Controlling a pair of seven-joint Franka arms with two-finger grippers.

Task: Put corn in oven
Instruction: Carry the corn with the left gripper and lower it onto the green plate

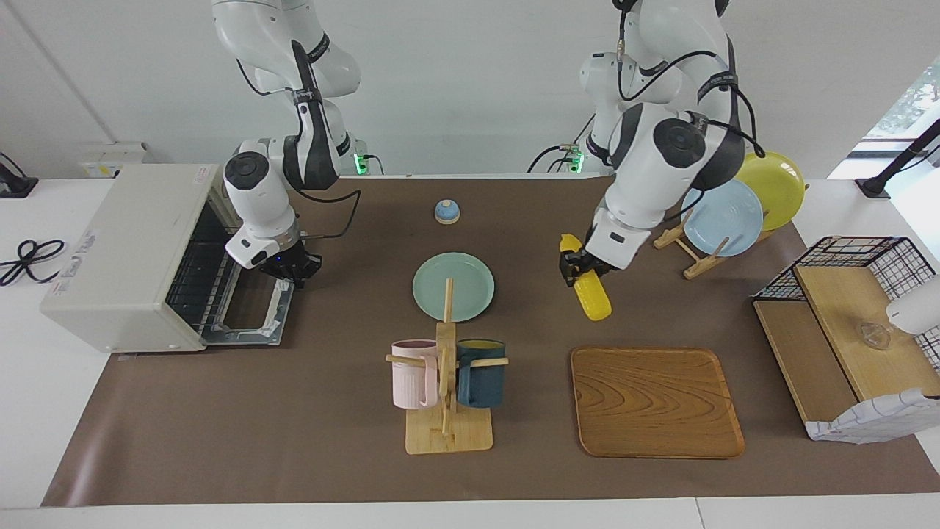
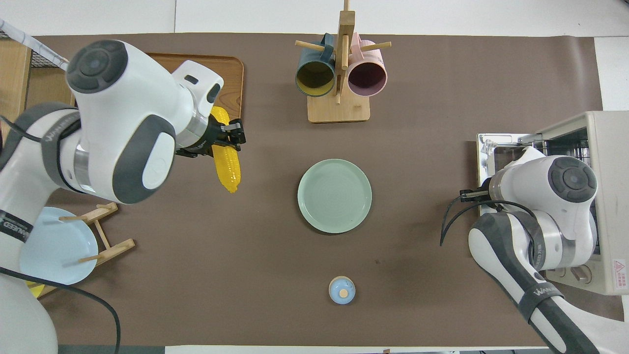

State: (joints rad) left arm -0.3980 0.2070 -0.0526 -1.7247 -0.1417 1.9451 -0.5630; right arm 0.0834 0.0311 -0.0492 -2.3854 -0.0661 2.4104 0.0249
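While left tool (image 1: pixel 579 265) clamps corn (image 1: pixel 592 295), right tool (image 1: pixel 292 270) unreadable, oven (image 1: pixel 125 253) open.

Legible markings are few; a dark band on the left arm (image 2: pixel 19 228) shows pale lettering cut off by the frame, reading roughly "ANEED"; a like band on the right arm (image 2: pixel 543 295) reads roughly "WAN"; the oven (image 2: pixel 609 206) bears a red-and-white warning label (image 2: pixel 620 273) and faint side print, neither readable.
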